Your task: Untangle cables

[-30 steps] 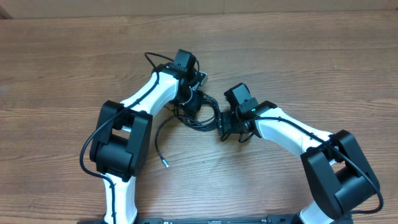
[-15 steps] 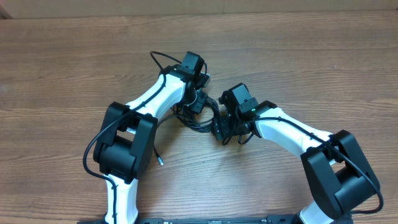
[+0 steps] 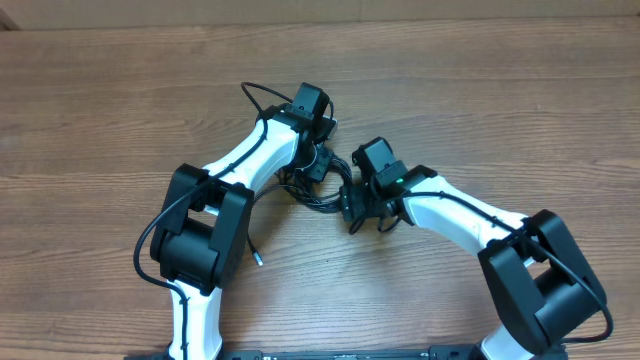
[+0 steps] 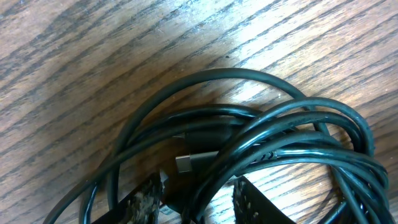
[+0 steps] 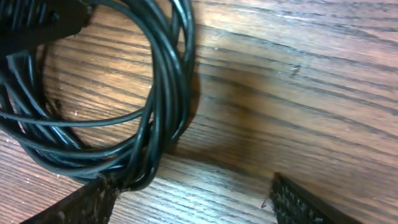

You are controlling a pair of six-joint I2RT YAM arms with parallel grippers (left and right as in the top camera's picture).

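left gripper: partly spread, fingers astride strands of the cables, grip not discernible | right gripper: jaws wide, empty, one finger at the coil's edge | left arm: angled forward-right over the bundle | right arm: reaching left, low | cables: tangled coil on wooden table between both wrists, one plug end trailing beside left arm

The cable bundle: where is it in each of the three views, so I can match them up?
Overhead: the cable bundle lies mid-picture on the table.
Left wrist: it fills the lower right, with a silvery plug tip inside the loops.
Right wrist: it is coiled in the upper left.
Shared landmark: the table's wood grain under the bundle.
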